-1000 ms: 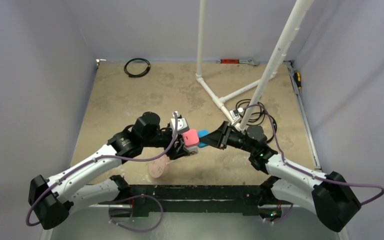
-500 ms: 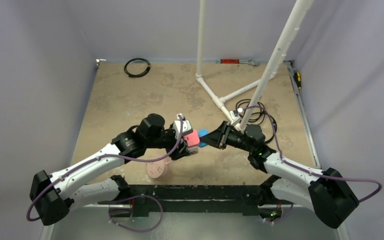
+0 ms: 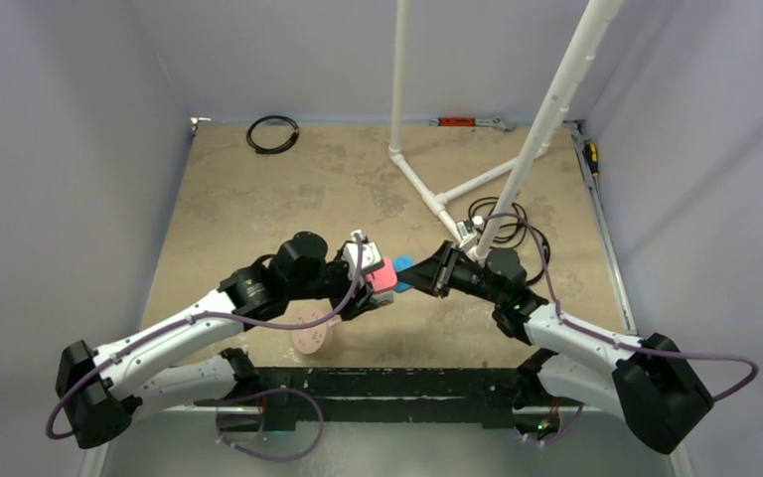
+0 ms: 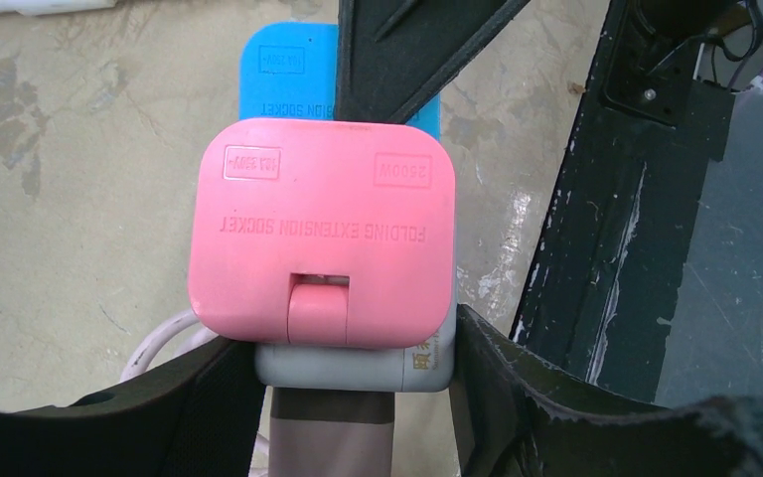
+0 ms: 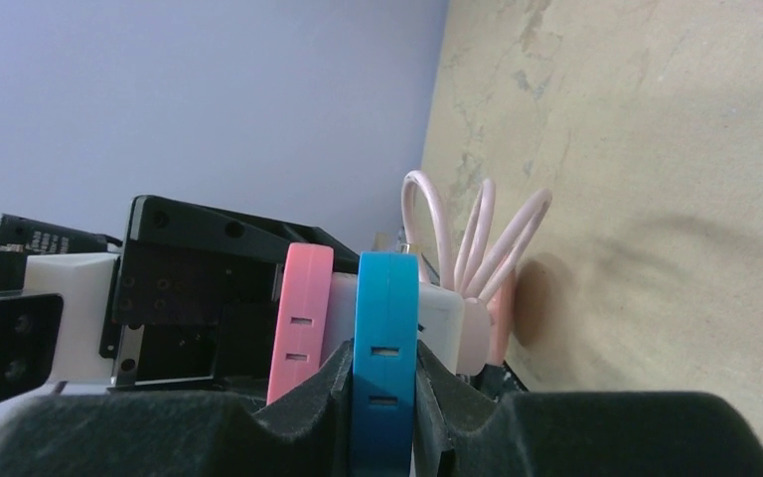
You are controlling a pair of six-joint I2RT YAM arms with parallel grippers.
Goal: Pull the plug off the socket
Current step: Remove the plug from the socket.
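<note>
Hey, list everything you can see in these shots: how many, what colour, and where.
plug: 1, pink, against the socket, mid-table
socket: 1, white-grey, under the plug
blue panel: 1, blue, beside the plug
cable: 1, pink, looped by the socket
disc: 1, pink, near edge, under the left arm
coils: 2, black, back left and by the pipes
pipe frame: 1, white, back right
red tool: 1, back edge
yellow tool: 1, right edge
table: 1, tan
arms: 2, black and white, near edge
left end effector: black, shut on the socket
right end effector: black, shut on the blue panel
</note>
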